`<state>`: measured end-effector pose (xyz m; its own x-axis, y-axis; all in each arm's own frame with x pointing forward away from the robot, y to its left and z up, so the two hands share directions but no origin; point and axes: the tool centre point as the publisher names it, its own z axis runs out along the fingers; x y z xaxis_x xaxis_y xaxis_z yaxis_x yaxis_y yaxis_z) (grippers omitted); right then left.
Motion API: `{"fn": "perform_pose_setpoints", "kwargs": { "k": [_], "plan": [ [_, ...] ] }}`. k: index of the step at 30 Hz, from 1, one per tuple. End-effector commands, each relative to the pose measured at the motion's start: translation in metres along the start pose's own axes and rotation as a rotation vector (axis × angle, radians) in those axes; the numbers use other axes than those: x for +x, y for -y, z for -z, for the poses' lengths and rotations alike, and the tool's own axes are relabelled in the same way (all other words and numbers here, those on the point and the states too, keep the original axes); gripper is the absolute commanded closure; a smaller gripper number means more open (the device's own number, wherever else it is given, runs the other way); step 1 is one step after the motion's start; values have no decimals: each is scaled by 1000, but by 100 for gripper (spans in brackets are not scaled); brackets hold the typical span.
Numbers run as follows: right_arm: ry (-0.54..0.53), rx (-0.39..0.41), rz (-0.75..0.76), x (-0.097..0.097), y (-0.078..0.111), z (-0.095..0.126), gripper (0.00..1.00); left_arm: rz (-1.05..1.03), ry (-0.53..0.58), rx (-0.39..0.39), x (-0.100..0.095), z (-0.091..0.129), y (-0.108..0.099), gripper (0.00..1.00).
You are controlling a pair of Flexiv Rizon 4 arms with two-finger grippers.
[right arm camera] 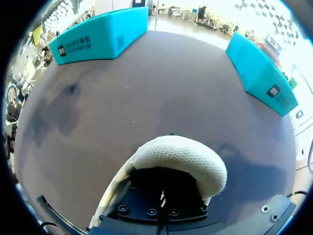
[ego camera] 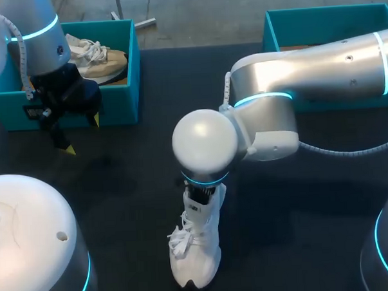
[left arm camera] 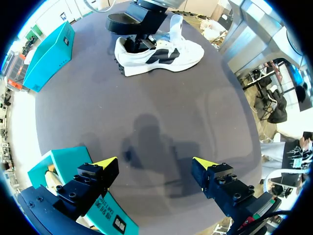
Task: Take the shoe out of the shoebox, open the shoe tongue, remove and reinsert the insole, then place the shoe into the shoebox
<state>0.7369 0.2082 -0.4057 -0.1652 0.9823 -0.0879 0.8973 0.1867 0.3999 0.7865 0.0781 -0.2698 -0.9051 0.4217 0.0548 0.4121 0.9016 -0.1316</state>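
Your left gripper (left arm camera: 154, 164) is hovering over the worktop (ego camera: 131, 187) just beside the left shoebox (ego camera: 118, 100), its jaws gaping wide and holding nothing. Your right gripper (left arm camera: 137, 39) is reaching into the white shoe (ego camera: 197, 248), which is sitting mid-worktop; its jaws are shut.

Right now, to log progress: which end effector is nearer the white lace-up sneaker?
Right. The right end effector is at the heel opening of the white lace-up sneaker; the left end effector hangs well away, beside the teal shoebox.
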Motion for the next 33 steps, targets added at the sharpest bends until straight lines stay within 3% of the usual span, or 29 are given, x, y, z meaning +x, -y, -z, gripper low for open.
{"fn": "perform_pose_setpoints", "kwargs": {
  "k": [1,5,11,19,33],
  "plan": [
    [-13,24,-576,9,19,-4,100,0,2,-2,1,0,0,0],
    [-30,69,-586,15,33,7,100,0,2,-2,1,0,0,0],
    [-40,70,-590,22,46,25,100,0,2,-2,1,0,0,0],
    [-38,-8,-583,13,34,47,100,0,2,-2,1,0,0,0],
    [-36,-13,-580,12,30,46,100,0,2,-2,1,0,0,0]
  ]
}}
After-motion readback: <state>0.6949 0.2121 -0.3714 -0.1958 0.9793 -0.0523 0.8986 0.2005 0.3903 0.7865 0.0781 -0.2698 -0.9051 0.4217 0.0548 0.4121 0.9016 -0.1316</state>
